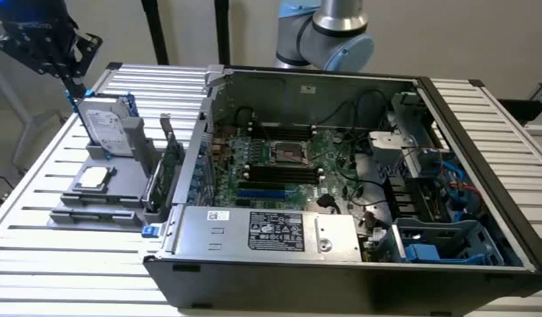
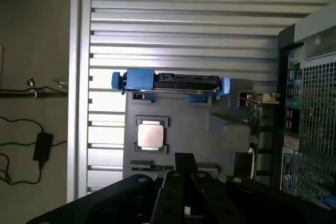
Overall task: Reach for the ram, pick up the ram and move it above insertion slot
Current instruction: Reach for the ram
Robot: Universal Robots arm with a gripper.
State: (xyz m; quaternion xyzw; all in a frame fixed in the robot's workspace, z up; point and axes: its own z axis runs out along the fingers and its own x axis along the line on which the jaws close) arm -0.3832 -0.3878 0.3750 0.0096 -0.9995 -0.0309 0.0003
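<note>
claw (image 2: 185, 157) shut tight, nothing in it | ram (image 2: 152, 167) (thin strip edge-on, I think) lies straight below the tips | long axis parallel to the hard drive (image 2: 173, 81)

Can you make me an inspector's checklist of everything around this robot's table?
Surface: slatted metal table holding a gray parts tray and an open computer case.
Job's things: ram, probably the thin dark strip in the tray's end slot, hard to be sure; black memory slots on the motherboard.
Clutter: silver hard drive upright in a blue carrier, processor chip, green expansion card.
Grippers: gripper shut, holding nothing, near the hard drive in the exterior view.
Cables: black cables inside the case; black cord with adapter on the floor.
Surroundings: pale wall, black poles.
</note>
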